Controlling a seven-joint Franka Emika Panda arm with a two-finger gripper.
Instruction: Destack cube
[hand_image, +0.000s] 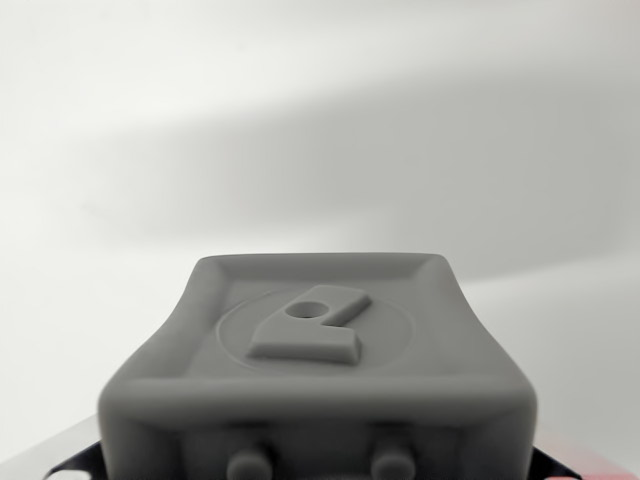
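Note:
The grey gripper (318, 370) housing fills the lower middle of the wrist view, with a raised logo on its top face. Its fingers are hidden behind the housing, so I cannot tell whether they are open or shut. No cube shows anywhere in this view. A thin reddish strip (603, 470) peeks out at the bottom right edge, too small to identify.
Behind the housing lies a plain white surface (320, 120) crossed by a soft grey shadow band. Dark parts of the mount (70, 462) show at the bottom corners.

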